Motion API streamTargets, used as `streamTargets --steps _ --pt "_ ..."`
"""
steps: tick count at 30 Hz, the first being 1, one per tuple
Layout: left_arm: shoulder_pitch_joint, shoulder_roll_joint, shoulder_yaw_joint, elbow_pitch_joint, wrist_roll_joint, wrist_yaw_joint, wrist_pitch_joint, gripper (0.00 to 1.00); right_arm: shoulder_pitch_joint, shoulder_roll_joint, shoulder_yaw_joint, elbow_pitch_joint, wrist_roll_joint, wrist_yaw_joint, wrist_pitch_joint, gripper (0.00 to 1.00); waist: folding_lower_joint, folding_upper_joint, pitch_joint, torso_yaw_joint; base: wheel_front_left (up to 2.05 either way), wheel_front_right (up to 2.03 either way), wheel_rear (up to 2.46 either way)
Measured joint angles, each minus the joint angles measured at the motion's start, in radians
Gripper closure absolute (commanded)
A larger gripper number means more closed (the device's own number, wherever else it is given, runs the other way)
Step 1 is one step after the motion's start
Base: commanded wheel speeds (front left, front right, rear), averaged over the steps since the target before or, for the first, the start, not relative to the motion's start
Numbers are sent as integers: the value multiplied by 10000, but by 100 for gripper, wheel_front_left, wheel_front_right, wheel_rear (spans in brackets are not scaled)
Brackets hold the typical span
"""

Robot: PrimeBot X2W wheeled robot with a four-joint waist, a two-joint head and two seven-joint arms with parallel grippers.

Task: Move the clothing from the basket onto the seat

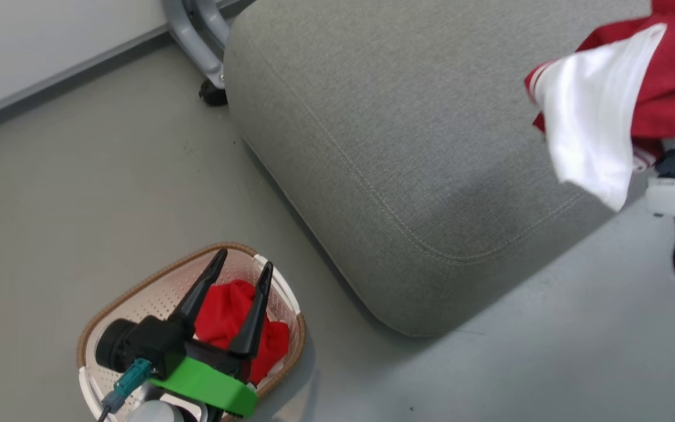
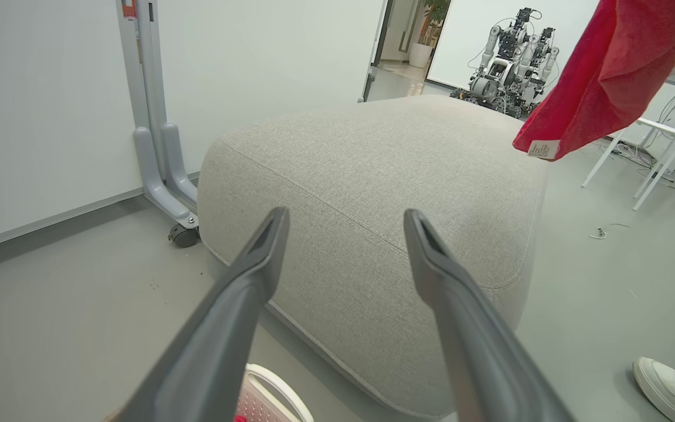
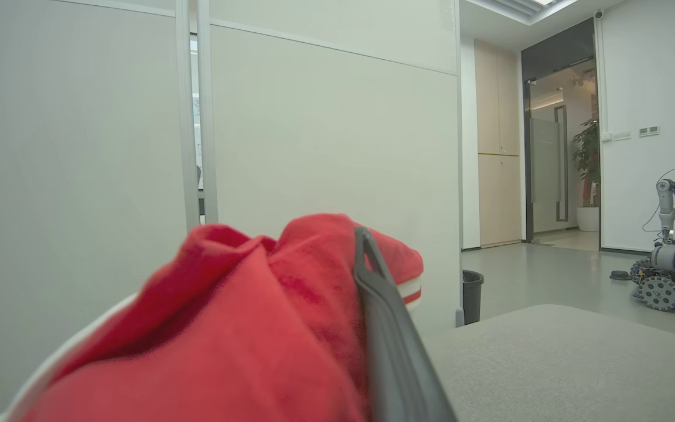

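From the head camera the grey seat [image 1: 408, 146] took up the middle of the floor and ran out toward twelve and two o'clock. At its eleven o'clock corner a grey partition leg [image 1: 194, 29] stood on a black caster [image 1: 213, 94], just beside the cushion's edge. The basket [image 1: 138, 293] sat on the floor at seven o'clock from the seat, near its rounded front corner but apart from it. A crumpled red garment [image 1: 226, 316] lay inside.

Along the left arm's fingers, another robot [image 2: 507, 70] stood beyond the cushion at one o'clock, by an open doorway. A white stool [image 2: 648, 152] stood at three o'clock and a person's white shoe [image 2: 671, 390] rested on the floor at five. From the right wrist, a dark bin [image 3: 472, 293] stood at the end of the partition and a potted plant [image 3: 586, 170] stood by the door.

The left gripper [image 1: 244, 259] hung low over the basket and crossed in front of the red garment. Its fingers were spread wide with nothing between them and pointed toward one o'clock, at the seat. A green collar [image 1: 208, 387] ringed its wrist.

The right gripper [image 3: 343, 246] was raised at three o'clock, above the seat's right corner. It was clamped tight on the hanging garment [image 1: 636, 99], and one dark finger [image 3: 384, 328] showed against the red cloth. A white panel draped downward, and a small tag [image 2: 544, 149] dangled from the lowest red corner. I could not tell whether that corner brushed the cushion.
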Motion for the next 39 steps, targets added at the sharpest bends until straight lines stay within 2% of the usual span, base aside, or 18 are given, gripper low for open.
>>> streamTargets --steps 6,9,15,18,27,33,38,39 --pt "-700 374 -234 -286 10 0 0 0 -1853 -431 -627 604 291 2 0 100 0 0 1047 531 0 0 0" --pt "-1040 554 -403 -374 38 0 0 0 -2646 -1062 -552 1011 -274 2 -2 100 0 0 1550 813 0 0 0" --pt "-1665 800 -585 -458 196 0 0 0 -4011 -1202 -725 2334 -591 6 0 100 1 0 2584 1374 0 0 0" --pt "-1862 834 -589 -514 211 0 0 0 -4421 -1486 -688 3244 -1212 8 0 100 1 0 3073 1656 0 0 0" --pt "-2118 871 -520 -650 261 0 0 0 -5334 -1290 -732 6276 -1570 8 -2 100 2 0 4271 2429 0 0 0" --pt "-2128 825 -525 -573 249 0 -2 0 -5496 -1151 81 8778 -1323 8 -2 100 2 0 4645 2886 0 0 0" --pt "-2075 773 -522 -441 245 0 0 0 -5677 -1160 481 9812 -982 8 -6 100 1 0 4597 3032 0 0 0" --pt "-2043 759 -527 -401 245 0 0 0 -5672 -1166 585 9940 -903 8 -17 78 1 0 4539 3037 0 0 0"
